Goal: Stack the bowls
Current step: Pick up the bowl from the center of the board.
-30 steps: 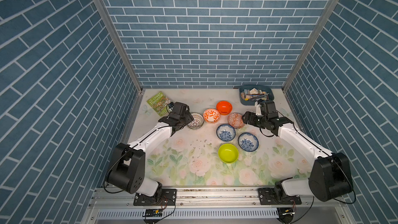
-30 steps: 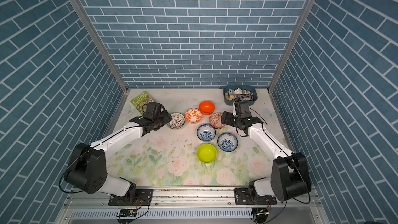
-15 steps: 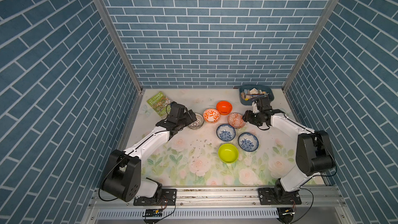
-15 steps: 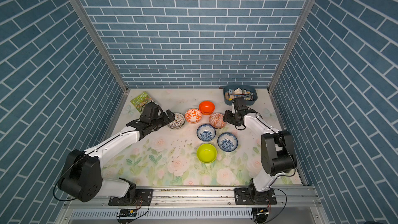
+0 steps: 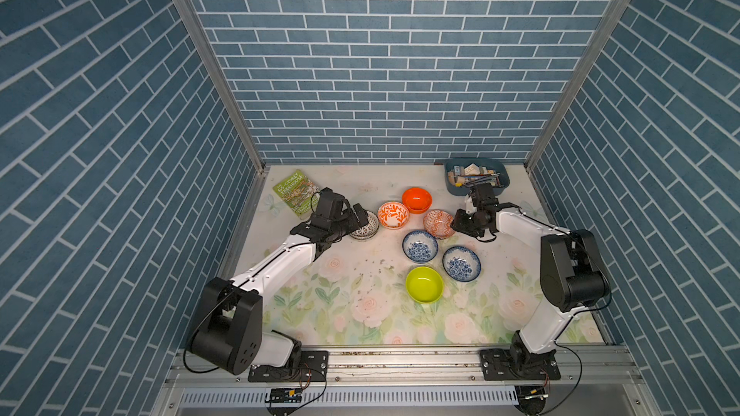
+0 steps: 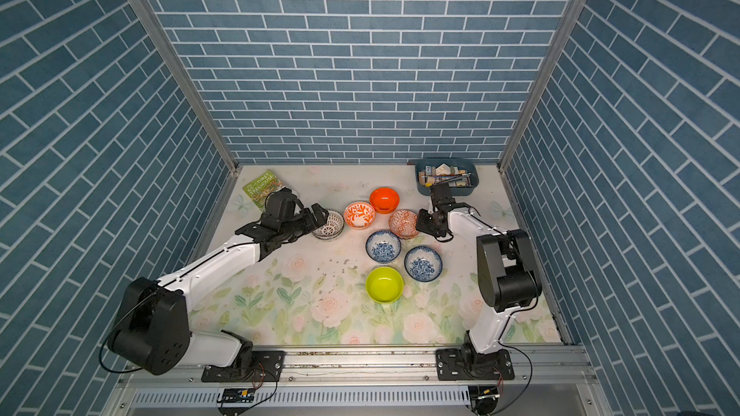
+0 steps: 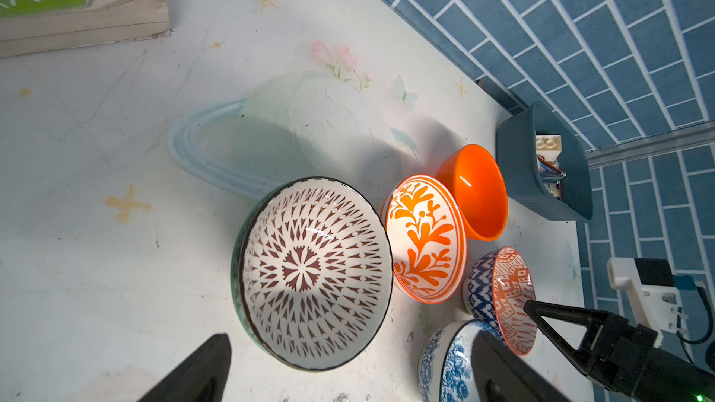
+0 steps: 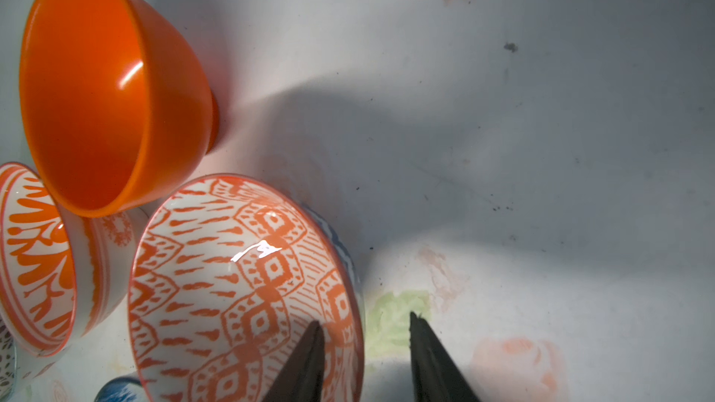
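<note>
Several bowls stand apart on the floral table. My left gripper [image 5: 357,214] [image 7: 352,336] is open wide beside the black-and-white lattice bowl [image 5: 365,227] [image 7: 315,272], not touching it. Then come an orange-and-white leaf bowl [image 5: 393,214], a plain orange bowl [image 5: 417,199] and an orange-and-white geometric bowl [image 5: 437,222] [image 8: 240,284]. My right gripper [image 5: 457,222] [image 8: 364,319] straddles that bowl's rim, one finger inside, one outside with a gap showing. Two blue floral bowls [image 5: 419,246] [image 5: 461,262] and a lime green bowl [image 5: 424,284] sit nearer the front.
A green book [image 5: 294,192] lies at the back left, just behind my left gripper. A blue-grey tray [image 5: 452,190] of small items stands at the back right, behind my right wrist. Crumbs [image 5: 376,266] dot the table's middle. Tiled walls close three sides.
My right gripper has narrowed around the geometric bowl's rim, and the right arm's elbow has folded back. The left gripper has opened wide by the lattice bowl.
</note>
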Motion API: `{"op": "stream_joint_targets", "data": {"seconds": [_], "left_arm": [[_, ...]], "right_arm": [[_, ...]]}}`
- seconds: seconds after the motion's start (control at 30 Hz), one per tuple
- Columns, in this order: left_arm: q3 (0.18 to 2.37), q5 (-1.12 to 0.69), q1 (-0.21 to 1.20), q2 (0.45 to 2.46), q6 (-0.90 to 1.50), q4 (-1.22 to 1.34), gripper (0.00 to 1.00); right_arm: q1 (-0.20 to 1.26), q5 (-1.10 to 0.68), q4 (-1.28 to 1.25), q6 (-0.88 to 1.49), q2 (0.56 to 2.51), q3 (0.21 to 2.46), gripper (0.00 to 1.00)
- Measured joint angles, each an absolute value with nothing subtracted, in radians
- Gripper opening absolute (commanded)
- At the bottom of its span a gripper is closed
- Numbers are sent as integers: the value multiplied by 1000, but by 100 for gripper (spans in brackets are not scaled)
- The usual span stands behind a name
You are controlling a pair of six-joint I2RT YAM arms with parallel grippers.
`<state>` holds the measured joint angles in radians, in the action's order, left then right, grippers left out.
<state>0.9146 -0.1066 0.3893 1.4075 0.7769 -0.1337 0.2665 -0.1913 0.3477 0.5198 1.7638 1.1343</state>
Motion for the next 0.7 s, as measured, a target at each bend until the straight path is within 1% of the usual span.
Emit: {"op": "stream_joint_targets", "data": {"seconds": [0.17, 0.57, 0.6, 0.7], "left_arm": [[915, -107, 393, 1411, 776, -128, 100], [915, -102, 396, 1416, 772, -129, 100], [915, -101, 396, 1416, 772, -129, 100], [915, -94, 397, 1416, 768, -130, 100]], "right_arm": [[272, -188, 346, 518, 1766, 1134, 25], [274, -180, 345, 519, 1781, 1134, 25], [274, -180, 344, 519, 1784, 1134, 24], [274, -180, 344, 519, 1790, 1134, 16]]}}
